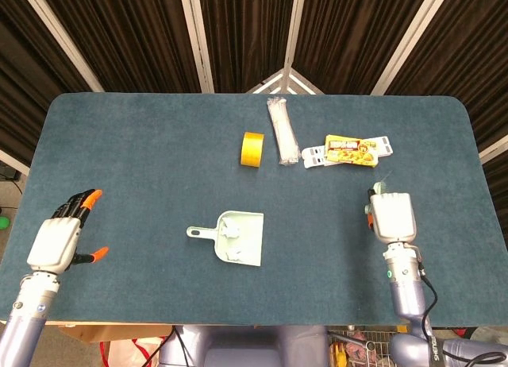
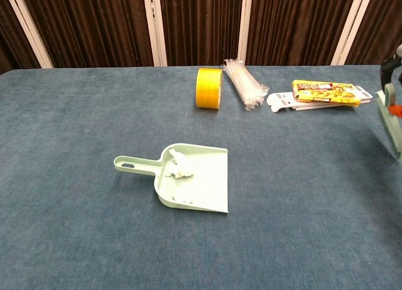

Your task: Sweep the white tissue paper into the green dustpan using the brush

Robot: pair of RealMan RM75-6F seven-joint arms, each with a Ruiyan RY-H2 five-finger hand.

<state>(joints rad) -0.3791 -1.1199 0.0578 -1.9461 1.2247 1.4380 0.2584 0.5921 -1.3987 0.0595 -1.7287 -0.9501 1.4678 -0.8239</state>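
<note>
The tabletop (image 1: 143, 144) carries the green dustpan (image 1: 242, 240) near its middle, the white tissue paper (image 2: 179, 171) already inside it. The right hand (image 1: 391, 218), near the right edge, grips the brush (image 2: 391, 122); setting it down flat, well apart from the pan, seems wise. The left hand (image 1: 59, 240) hangs open by the left edge, empty.

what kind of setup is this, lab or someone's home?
Most likely a lab or data-collection station, not a home. A table covered in blue carpet-like fabric stands before dark curtains. Staged props sit apart on it: green dustpan, yellow tape roll, a packaged item.
</note>
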